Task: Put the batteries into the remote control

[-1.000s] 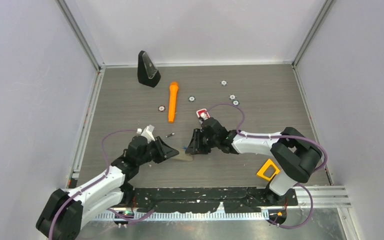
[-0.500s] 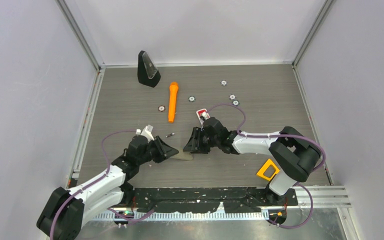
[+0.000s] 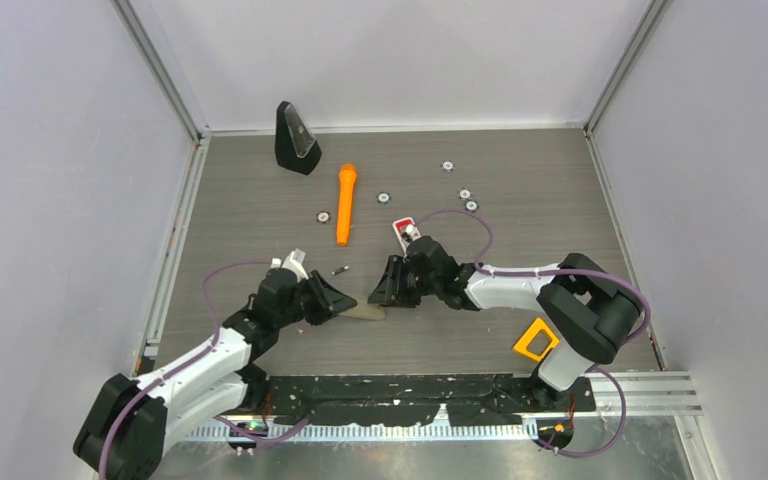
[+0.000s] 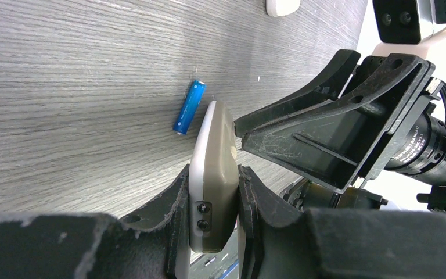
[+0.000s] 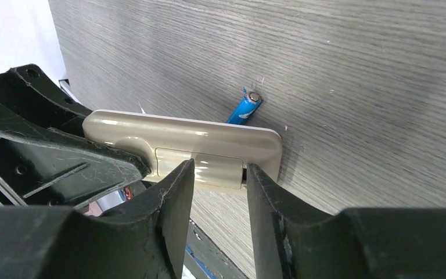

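My left gripper (image 4: pixel 213 174) is shut on a beige remote control (image 4: pixel 215 145), holding it on its edge just above the table. Its back, with the battery cover, faces my right gripper (image 5: pixel 219 168). That gripper is open, its fingertips (image 5: pixel 180 174) resting against the closed cover and nothing between them. A blue battery (image 5: pixel 245 108) lies on the table just behind the remote (image 3: pixel 365 311). A dark battery (image 3: pixel 340 270) lies a little further back and to the left. From above, both grippers (image 3: pixel 335 300) (image 3: pixel 388 285) meet at the remote near the table's front centre.
A white object (image 3: pixel 295 264) sits by my left wrist. Further back are an orange flashlight, a black wedge-shaped stand (image 3: pixel 295 138), a red-and-white item (image 3: pixel 403 228) and several small silver discs (image 3: pixel 465 194). A yellow piece (image 3: pixel 536 340) lies front right.
My right gripper has shifted very slightly at the remote's cover. The left arm and the remote have stayed put.
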Controlling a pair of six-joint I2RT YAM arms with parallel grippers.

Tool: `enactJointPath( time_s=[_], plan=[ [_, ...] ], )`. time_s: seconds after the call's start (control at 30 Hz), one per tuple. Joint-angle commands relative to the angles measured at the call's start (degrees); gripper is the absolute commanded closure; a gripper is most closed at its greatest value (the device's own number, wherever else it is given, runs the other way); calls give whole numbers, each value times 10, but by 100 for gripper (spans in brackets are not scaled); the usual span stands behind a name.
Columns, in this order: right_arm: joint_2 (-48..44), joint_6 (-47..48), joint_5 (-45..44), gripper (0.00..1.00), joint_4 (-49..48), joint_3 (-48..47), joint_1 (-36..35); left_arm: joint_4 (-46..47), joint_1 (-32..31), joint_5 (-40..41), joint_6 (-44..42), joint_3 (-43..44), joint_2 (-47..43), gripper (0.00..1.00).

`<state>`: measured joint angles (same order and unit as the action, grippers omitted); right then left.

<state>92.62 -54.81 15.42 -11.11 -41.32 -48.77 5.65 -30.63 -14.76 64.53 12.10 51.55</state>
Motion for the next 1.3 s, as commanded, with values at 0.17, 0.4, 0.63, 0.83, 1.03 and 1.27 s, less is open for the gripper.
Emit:
enactJointPath(
  time_s=[0.17, 0.4, 0.63, 0.83, 1.03, 1.27],
  plan=[
    [-9, 12, -12, 63, 5, 5, -13, -106, -3, 43, -14, -3, 29, 100],
    [-22, 18, -12, 62, 12, 8, -13, -107, -3, 46, -14, -1, 37, 100],
    [-41, 20, -16, 63, 17, 16, -13, -118, -4, 53, -14, 3, 37, 100],
    [-29, 22, -9, 63, 13, 9, -13, -120, -4, 53, -14, 6, 38, 100],
    [-16, 14, -5, 62, -11, 7, -11, -114, -4, 45, -21, 7, 47, 100],
    [-41, 10, -19, 66, -26, 9, -2, -108, -4, 41, -33, 6, 56, 100]
  ],
)
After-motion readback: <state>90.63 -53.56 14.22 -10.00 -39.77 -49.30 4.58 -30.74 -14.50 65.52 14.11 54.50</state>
